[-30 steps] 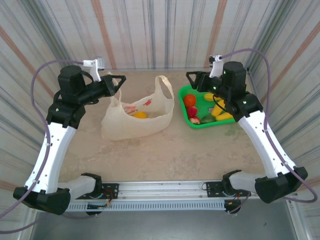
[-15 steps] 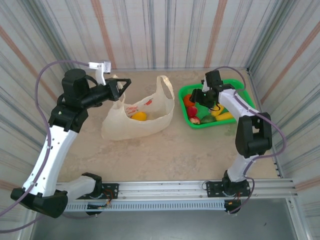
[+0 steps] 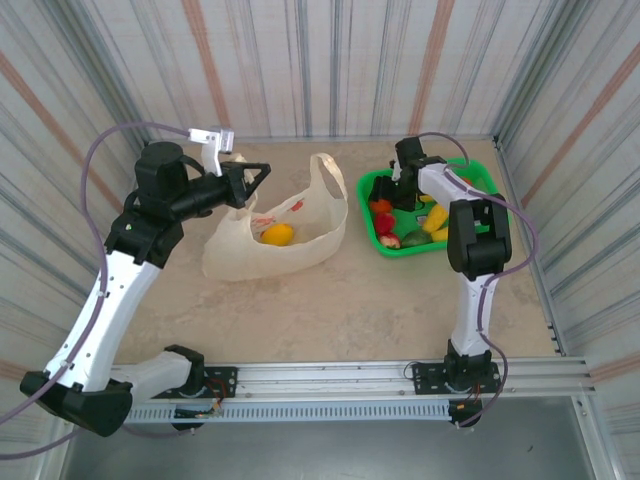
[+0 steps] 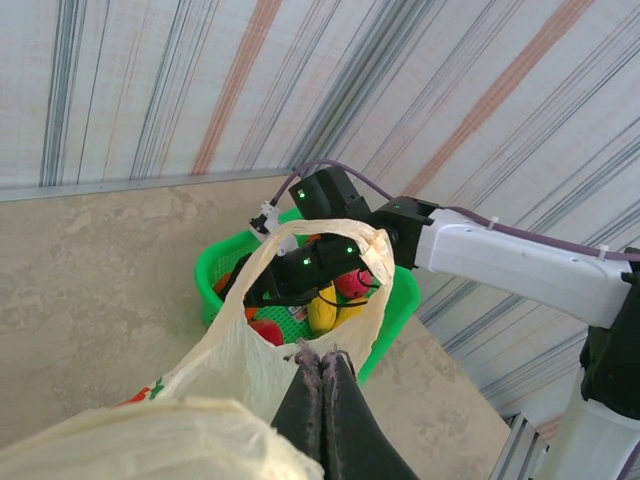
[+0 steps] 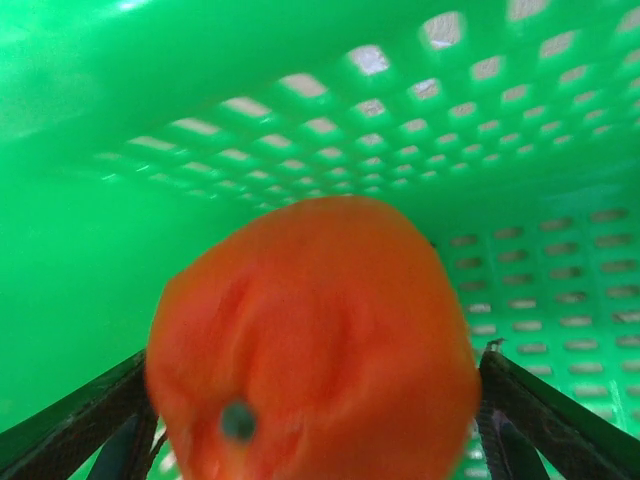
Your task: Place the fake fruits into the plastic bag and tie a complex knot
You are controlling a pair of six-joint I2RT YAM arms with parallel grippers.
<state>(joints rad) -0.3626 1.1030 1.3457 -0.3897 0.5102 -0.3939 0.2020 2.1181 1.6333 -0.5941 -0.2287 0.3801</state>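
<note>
L gripper (image 3: 258,178): jaws pressed together, beside one loop handle (image 4: 330,235) of the plastic bag (image 3: 270,255). In L wrist view, the fingers (image 4: 340,430) are seen closed w/ no gap. Their tips are bare of film, and the other handle stands up in an arch ahead of the jaws. Rest of bag hangs below the jaws and is slumped on the table (image 3: 350,300). 2nd handle (image 3: 325,172) is seen as a free upright loop ahead of the L jaws, apart from them. One yellow-orange fruit (image 3: 278,234) lies inside the open bag mouth, below and just ahead of the L jaws.

R gripper (image 3: 390,195): set down into the green basket (image 3: 482,178), at the end nearest the bag. Jaws are held wide apart. In R wrist view, an orange round fruit (image 5: 310,350) is framed squarely between the jaws, w/ one dark finger on each side. The fruit is blurred, so contact w/ the pads can't be told. Perforated basket wall is seen straight ahead of the jaws and green floor beneath.

Other fake fruits, all in the basket: red piece (image 3: 386,222) just beside the R jaws on the near side; green piece (image 3: 412,238) a bit further the same way; bananas (image 3: 442,215) behind the jaws, under the R forearm. Bag and basket sit side by side, not touching.
</note>
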